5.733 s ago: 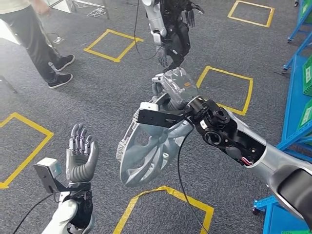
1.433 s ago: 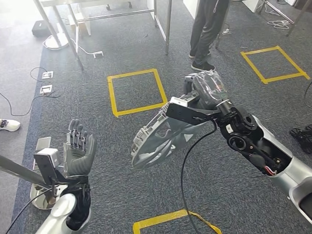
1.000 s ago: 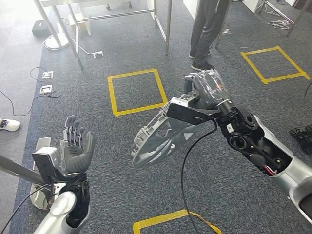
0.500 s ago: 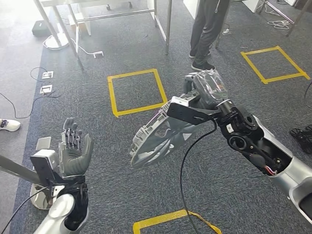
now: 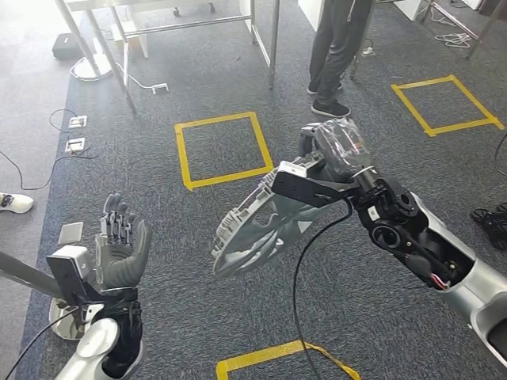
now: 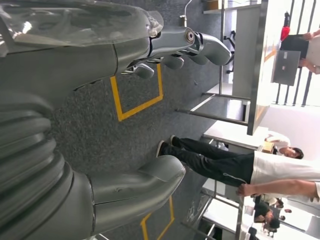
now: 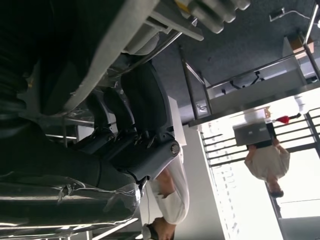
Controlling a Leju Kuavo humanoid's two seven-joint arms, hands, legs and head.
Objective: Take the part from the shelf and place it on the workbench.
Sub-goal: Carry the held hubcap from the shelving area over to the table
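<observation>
You had the part (image 5: pixel 257 226), a grey ribbed plastic wheel cover with open cut-outs, up in the air over the dark carpet, carried out in front of the robot and tilted so its curved rim dipped toward the lower left. Your right hand (image 5: pixel 335 154) gripped it at its upper end, the plastic-wrapped fingers closed around the cover's edge; in the right wrist view the dark fingers (image 7: pixel 139 125) were curled over the pale plastic of the part (image 7: pixel 113 47). A black cable (image 5: pixel 295 285) hung down from that forearm. Your left hand (image 5: pixel 120 245) was raised near the lower left, well apart from the part, palm up with the fingers spread and holding nothing; the left wrist view showed the thumb (image 6: pixel 151 175) and fingers (image 6: pixel 181 42) wide apart. Yellow tape squares (image 5: pixel 221 150) marked the floor beyond the part. A person's dark trouser legs (image 5: pixel 335 47) stood past them, beside the metal legs of a table (image 5: pixel 272 39).
</observation>
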